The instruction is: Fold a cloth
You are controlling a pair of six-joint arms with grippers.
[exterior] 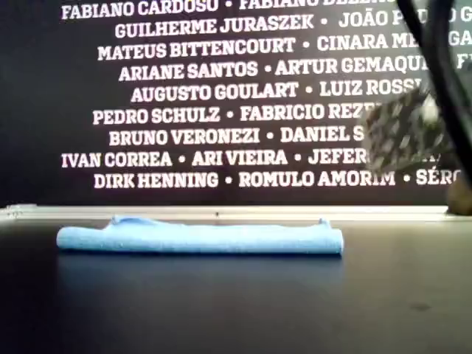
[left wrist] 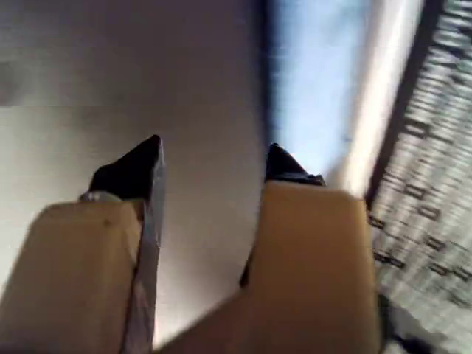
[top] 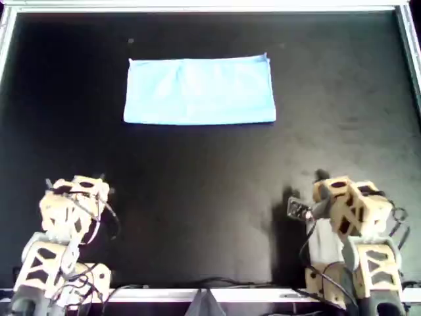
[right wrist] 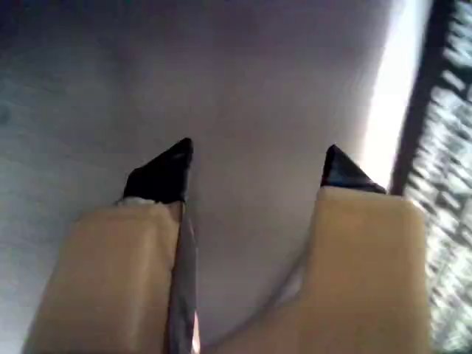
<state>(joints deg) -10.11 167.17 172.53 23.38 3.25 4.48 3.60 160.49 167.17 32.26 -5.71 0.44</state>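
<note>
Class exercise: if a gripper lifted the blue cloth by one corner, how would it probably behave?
The cloth would probably droop and unfold, since the exterior view shows it as soft, thin, stacked layers. It looks light, so a push would likely bunch or slide it across the smooth black table rather than tip or roll it.

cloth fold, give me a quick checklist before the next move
1. Cloth lies flat as a rectangle, apart from both arms: ok.
2. My first gripper open, nothing between the jaws: ok.
3. My second gripper open and empty: ok.
4. Black table between arms and cloth free of other things: ok.
5. Cloth edges lined up: in the exterior view the layers look even, small bump near that view's left: cannot tell.
6. Which arm in the overhead view is first: cannot tell.
</note>
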